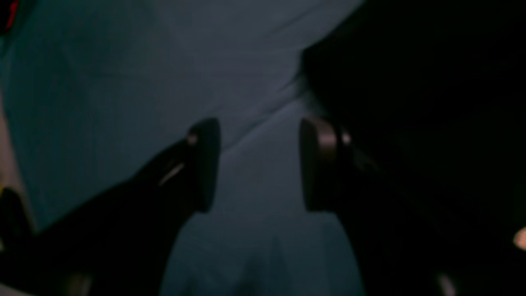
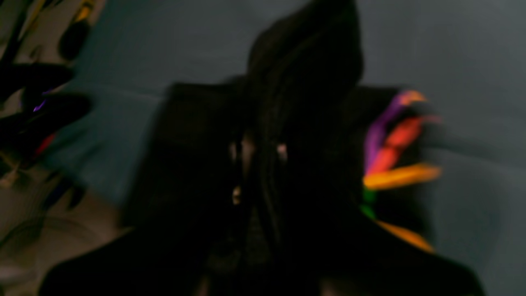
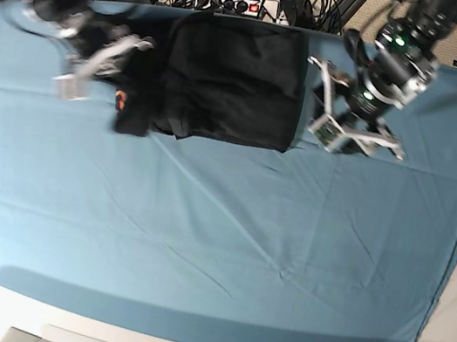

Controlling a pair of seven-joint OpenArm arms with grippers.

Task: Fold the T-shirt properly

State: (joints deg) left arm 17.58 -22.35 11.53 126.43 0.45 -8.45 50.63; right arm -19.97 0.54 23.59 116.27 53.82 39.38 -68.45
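Lying at the far edge of the teal cloth (image 3: 198,245), the black T-shirt (image 3: 231,79) is partly folded. The right gripper (image 2: 259,164) is clenched on a bunched fold of it beside the rainbow logo (image 2: 394,164). The left gripper (image 1: 259,164) hangs partly open, empty, just beside the shirt's edge.

No readable text, labels, brands, numbers or signs anywhere
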